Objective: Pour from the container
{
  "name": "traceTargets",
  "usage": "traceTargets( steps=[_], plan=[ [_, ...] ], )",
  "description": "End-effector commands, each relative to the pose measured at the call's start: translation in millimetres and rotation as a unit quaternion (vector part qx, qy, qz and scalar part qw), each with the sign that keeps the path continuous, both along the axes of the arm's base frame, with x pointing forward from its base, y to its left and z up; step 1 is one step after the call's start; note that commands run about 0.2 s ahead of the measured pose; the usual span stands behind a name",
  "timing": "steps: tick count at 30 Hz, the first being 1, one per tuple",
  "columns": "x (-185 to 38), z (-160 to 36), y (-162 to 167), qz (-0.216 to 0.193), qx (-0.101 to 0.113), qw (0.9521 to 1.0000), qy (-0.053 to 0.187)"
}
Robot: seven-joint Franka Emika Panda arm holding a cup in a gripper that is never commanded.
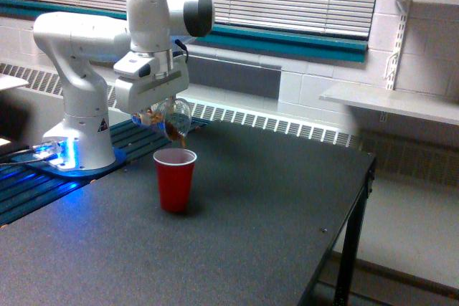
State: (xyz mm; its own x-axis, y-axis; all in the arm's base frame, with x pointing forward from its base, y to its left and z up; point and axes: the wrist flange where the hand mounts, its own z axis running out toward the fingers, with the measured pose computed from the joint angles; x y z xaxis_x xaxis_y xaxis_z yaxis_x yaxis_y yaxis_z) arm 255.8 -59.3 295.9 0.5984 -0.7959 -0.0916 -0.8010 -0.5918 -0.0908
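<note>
Exterior view: black table (pixel 272 198), near surface bare. Red cup (pixel 174 180) stands upright on it. Just above its rim, the container (pixel 172 119) hangs tilted, brown contents at its lowered mouth. Gripper (pixel 159 110) is clamped on the container. White arm base (pixel 79 134) behind.

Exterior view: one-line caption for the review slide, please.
Franka arm tilts a clear container of brown bits above a red cup standing upright on the dark table.

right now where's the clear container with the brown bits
In the exterior view's left half, the clear container hangs tilted in the gripper, just above the red cup on the dark table.
</note>
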Motion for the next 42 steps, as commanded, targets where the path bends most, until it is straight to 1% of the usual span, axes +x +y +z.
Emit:
traceTargets(
  steps=[1, 11, 19, 31, 42],
  plan=[
    [-12, 3.1, -13, -0.02, -0.021, 0.9996, -0.005],
    [-13, 0.2, -16, -0.019, -0.025, 0.9995, -0.001],
    [-15, 2.9, -23, -0.023, -0.031, 0.9993, -0.005],
    [-18, 0.1, -33, -0.023, -0.036, 0.9991, -0.001],
    [-17, -8.2, -28, -0.009, -0.032, 0.9994, 0.008]
  ],
)
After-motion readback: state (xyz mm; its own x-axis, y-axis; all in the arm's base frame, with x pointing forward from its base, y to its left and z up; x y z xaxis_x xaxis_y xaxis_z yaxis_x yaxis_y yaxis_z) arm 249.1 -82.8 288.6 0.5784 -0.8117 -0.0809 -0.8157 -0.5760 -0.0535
